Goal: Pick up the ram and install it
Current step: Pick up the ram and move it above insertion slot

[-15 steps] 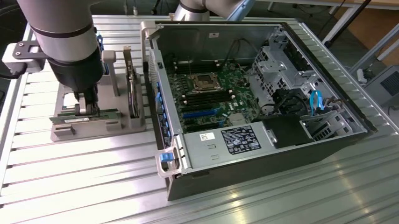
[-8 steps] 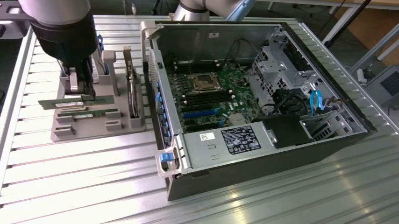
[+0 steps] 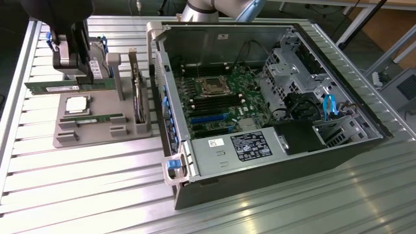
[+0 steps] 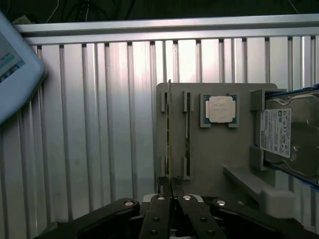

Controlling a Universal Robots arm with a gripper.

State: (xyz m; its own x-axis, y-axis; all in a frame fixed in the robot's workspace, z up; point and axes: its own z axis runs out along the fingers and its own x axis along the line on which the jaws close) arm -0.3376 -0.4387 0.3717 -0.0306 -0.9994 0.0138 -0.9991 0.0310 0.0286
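Pinching the ram [image 3: 48, 88] edgewise, gripper [image 4: 171, 189] above the grey tray [image 3: 87, 138]

ribbed aluminium tabletop [image 3: 97, 195], bright glare [image 3: 260, 209], dark backdrop [image 3: 390, 19]

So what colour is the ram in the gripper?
The ram is green; the exterior view shows it best.

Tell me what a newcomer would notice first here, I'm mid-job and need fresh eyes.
The open computer case dominates the middle of the exterior view, its green motherboard laid bare. At that view's upper left the gripper is shut on the ram, holding it level over the grey fixture tray. On the tray sit a second ram stick and a silver processor chip.
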